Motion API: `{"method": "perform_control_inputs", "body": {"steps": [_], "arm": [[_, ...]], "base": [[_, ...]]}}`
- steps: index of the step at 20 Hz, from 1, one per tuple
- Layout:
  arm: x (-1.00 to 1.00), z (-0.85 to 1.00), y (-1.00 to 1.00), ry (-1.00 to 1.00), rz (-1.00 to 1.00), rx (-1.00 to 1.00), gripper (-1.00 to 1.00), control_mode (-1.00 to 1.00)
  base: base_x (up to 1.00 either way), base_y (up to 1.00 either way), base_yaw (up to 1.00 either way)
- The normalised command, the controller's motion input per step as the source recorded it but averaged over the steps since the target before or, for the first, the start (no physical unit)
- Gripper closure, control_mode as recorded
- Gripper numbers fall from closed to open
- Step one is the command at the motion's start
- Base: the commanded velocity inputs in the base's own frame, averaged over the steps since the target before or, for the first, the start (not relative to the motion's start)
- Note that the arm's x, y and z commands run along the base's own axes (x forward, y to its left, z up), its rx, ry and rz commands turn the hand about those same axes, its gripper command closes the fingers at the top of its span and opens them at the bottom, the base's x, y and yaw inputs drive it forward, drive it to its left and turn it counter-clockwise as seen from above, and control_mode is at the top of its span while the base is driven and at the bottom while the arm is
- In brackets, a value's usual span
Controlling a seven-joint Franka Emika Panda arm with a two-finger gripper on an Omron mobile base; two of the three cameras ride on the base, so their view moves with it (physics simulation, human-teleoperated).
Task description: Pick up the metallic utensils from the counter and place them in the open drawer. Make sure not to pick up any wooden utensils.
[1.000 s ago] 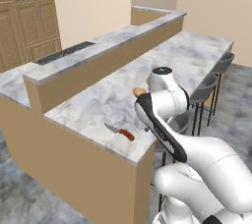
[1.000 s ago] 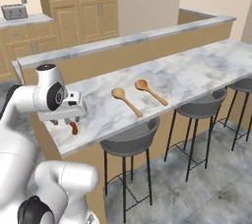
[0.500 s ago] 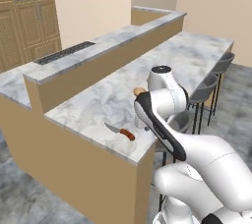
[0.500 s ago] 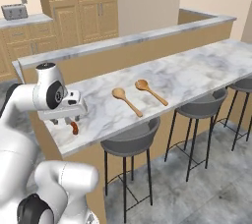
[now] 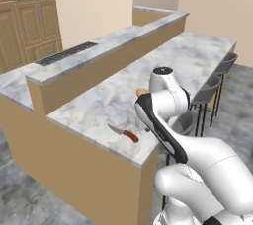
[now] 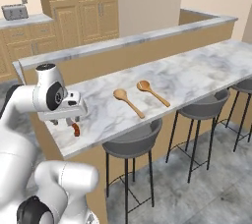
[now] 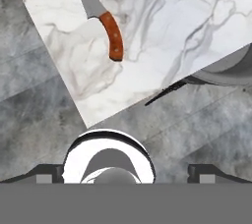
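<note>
A small knife with a grey blade and red-brown handle lies on the white marble counter near its front corner. It also shows in the left base view as the knife, and its handle peeks out under the hand in the right base view. My gripper hovers just above that corner, a little short of the knife, open, with nothing between the fingertips. Two tan wooden spoons lie side by side farther along the counter. The open drawer is out of view.
A raised back ledge runs along the counter's far side. Grey bar stools stand along the front edge, and one seat shows beside the corner. Grey floor lies below the counter edge. Wooden cabinets stand behind.
</note>
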Motion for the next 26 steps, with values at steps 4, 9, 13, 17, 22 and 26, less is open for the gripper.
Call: {"method": "perform_control_inputs", "body": {"steps": [4, 9, 13, 17, 22, 26], "arm": [[0.46, -0.32, 0.46, 0.0, 0.0, 0.0, -1.0, -1.0], [0.6, -0.51, 0.38, 0.0, 0.0, 0.0, -1.0, -1.0], [0.66, -0.53, -0.13, 0.04, 0.02, 0.01, -1.0, -1.0], [0.47, -0.29, -0.04, 0.0, 0.03, 0.0, -1.0, -1.0], [0.51, -0.3, 0.14, 0.0, 0.05, 0.0, -1.0, -1.0], [0.42, -0.4, 0.22, 0.0, 0.08, 0.0, -1.0, -1.0]], "base": [[0.0, 0.0, 0.0], [0.0, 0.0, 0.0], [0.0, 0.0, 0.0], [0.0, 0.0, 0.0], [0.0, 0.0, 0.0], [0.0, 0.0, 0.0]]}}
